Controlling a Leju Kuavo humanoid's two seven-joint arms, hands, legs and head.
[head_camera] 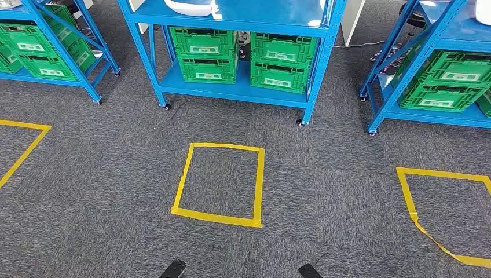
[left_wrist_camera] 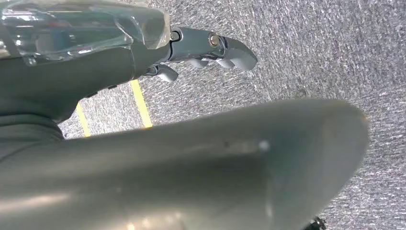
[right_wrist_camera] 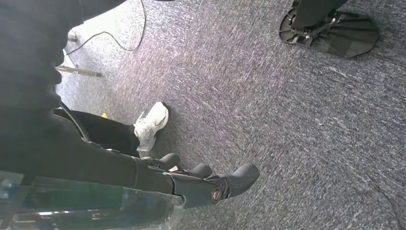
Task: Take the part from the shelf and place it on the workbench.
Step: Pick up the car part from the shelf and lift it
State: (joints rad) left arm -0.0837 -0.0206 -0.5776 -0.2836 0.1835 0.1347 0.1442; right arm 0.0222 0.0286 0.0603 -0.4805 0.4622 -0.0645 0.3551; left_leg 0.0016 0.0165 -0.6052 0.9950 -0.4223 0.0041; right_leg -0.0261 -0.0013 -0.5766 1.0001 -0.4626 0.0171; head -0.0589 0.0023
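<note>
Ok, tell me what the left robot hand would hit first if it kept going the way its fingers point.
Probably just the carpet: the left robot hand hangs above it, holding nothing, though depth is unclear.

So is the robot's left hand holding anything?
No, it's empty. The left hand hangs over the grey carpet, its fingers apart and nothing between them.

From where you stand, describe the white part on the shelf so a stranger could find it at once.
Find the middle blue shelf rack, straight ahead beyond the yellow tape square on the carpet. The white part lies on the blue shelf above the green crates. It is the only white, rounded thing on that rack.
</note>
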